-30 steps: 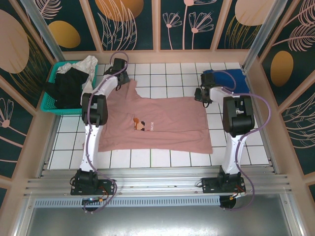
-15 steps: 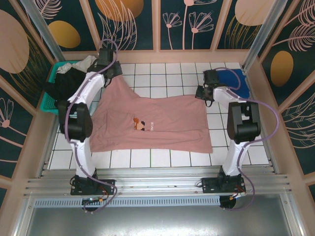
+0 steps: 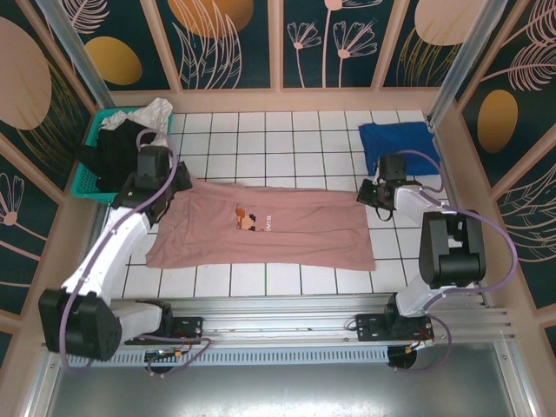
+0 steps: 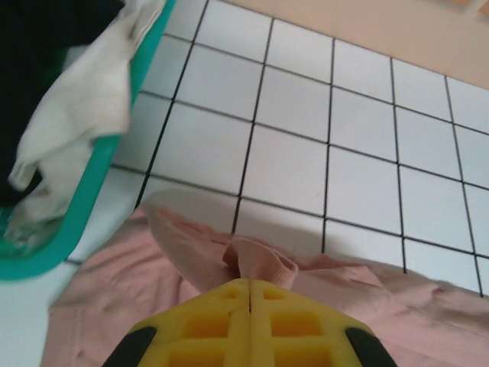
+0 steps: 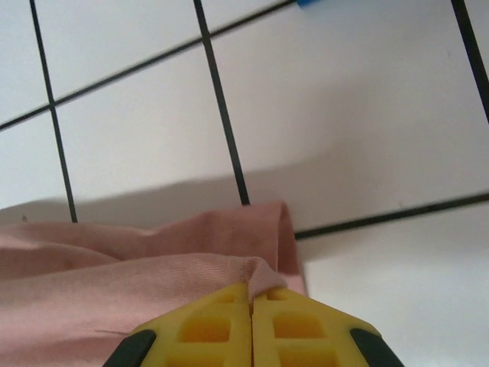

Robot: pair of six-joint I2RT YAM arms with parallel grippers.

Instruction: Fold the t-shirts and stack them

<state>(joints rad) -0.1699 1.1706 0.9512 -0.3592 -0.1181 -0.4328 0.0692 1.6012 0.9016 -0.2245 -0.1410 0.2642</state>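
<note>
On the white-tiled surface [image 3: 295, 139], seen from above, the dusty-pink t-shirt [image 3: 295, 239] lies as a wide, shallow band stretched between the two arms, its small pixel print [image 3: 250, 221] face up. The left fingers [image 3: 176, 184] sit at its far left corner and the right fingers [image 3: 368, 193] at its far right corner. A royal-blue tee [image 3: 398, 137] lies folded beyond the right fingers, well apart from them. A teal basket [image 3: 85, 184] holding a black tee [image 3: 117, 155] and a white tee [image 3: 158, 111] stands off to the left of the left fingers. From the left wrist, the left fingers [image 4: 221, 321] are pressed together on a bunched, ribbed-looking edge of the pink shirt [image 4: 137, 306], which pokes out just past their tips. The basket rim [image 4: 84, 222] and the draped white tee [image 4: 84, 99] lie further out to the left. From the right wrist, the right fingers [image 5: 221, 325] are likewise closed tight on a puckered corner of pink cloth [image 5: 153, 267], with bare tile beyond the tips. The cloth looks light, limp and matte, wrinkling wherever it is pinched. It will likely sag and trail rather than hold a line, so the edge corners seem the right places to grip it, keeping that edge taut between both sets of fingers.
</note>
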